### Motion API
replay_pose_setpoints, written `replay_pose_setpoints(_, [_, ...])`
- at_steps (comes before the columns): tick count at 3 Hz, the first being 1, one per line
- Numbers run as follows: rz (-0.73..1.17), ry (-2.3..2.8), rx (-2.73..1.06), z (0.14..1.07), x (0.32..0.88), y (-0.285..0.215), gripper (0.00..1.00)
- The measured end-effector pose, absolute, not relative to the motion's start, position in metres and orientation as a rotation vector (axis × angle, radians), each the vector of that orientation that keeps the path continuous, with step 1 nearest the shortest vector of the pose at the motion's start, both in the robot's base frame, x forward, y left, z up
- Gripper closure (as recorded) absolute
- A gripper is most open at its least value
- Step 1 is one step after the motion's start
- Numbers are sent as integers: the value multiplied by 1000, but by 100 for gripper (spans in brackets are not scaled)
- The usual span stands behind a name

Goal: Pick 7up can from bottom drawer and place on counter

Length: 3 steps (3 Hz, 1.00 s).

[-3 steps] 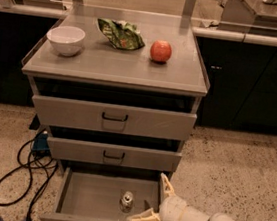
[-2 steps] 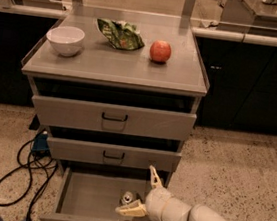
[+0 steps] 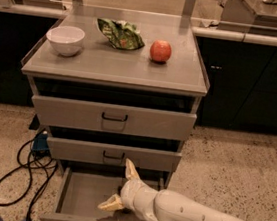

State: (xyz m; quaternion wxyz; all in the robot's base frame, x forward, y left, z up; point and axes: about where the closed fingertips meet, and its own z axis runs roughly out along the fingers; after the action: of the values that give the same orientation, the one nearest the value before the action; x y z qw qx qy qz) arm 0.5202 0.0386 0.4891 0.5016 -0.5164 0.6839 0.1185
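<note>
The bottom drawer (image 3: 80, 198) is pulled open below two like drawers. My gripper (image 3: 119, 187) reaches into it from the right, with one fingertip (image 3: 131, 168) toward the back and the other (image 3: 108, 205) toward the front. The fingers are spread open. The 7up can is hidden behind my gripper and wrist, so I cannot tell whether the fingers touch it. The counter (image 3: 98, 67) is the grey top of the cabinet above.
On the counter stand a white bowl (image 3: 65, 39), a green crumpled bag (image 3: 120, 33) and an orange-red fruit (image 3: 161, 51). A black cable (image 3: 17, 171) and a blue box (image 3: 40, 144) lie on the speckled floor to the left. Dark cabinets stand behind.
My gripper has moved left and deeper into the bottom drawer. It now covers the spot where the can showed.
</note>
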Motion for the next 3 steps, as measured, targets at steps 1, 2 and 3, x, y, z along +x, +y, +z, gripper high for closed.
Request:
replay_pose_setpoints(1, [287,1653,-1248,489,520,39,0])
replay_pose_setpoints(2, [285,1719,-1195,454,541,25,0])
replay_pose_setpoints(3, [219,1835,-1153,402,575,3,0])
